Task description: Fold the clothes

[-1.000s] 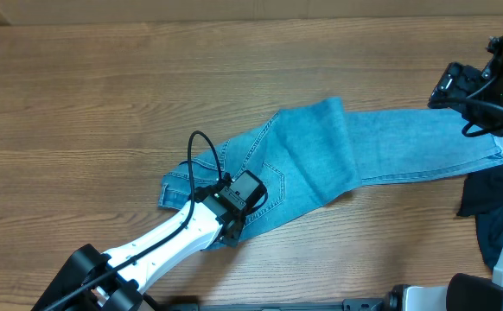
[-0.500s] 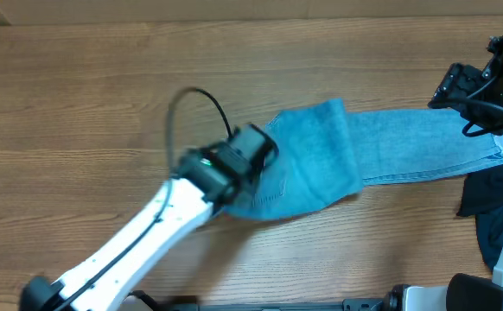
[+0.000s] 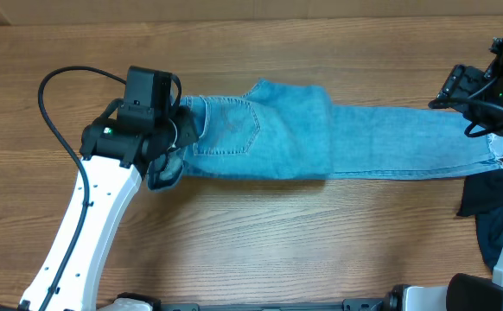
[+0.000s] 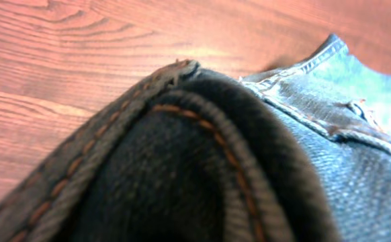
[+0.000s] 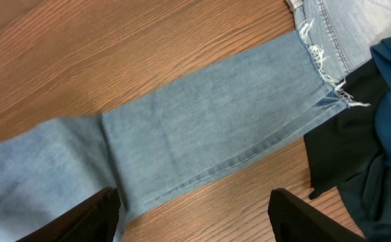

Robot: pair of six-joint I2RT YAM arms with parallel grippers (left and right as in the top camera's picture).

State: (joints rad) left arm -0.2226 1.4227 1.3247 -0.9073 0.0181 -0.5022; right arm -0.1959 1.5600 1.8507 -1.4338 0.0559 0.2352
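Clearly, the jeans (image 3: 338,142) are soft, heavy denim. The thick waistband (image 4: 202,128), gripped by the left hand (image 3: 179,138), gives the firmest hold. The right hand (image 5: 195,205) hangs open.

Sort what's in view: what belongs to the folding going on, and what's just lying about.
In the job: jeans, waist end lifted; left pincer, shut on their waistband; right pincer, open above the leg.
Lying about: dark garments heaped at the right edge of the table, untouched.
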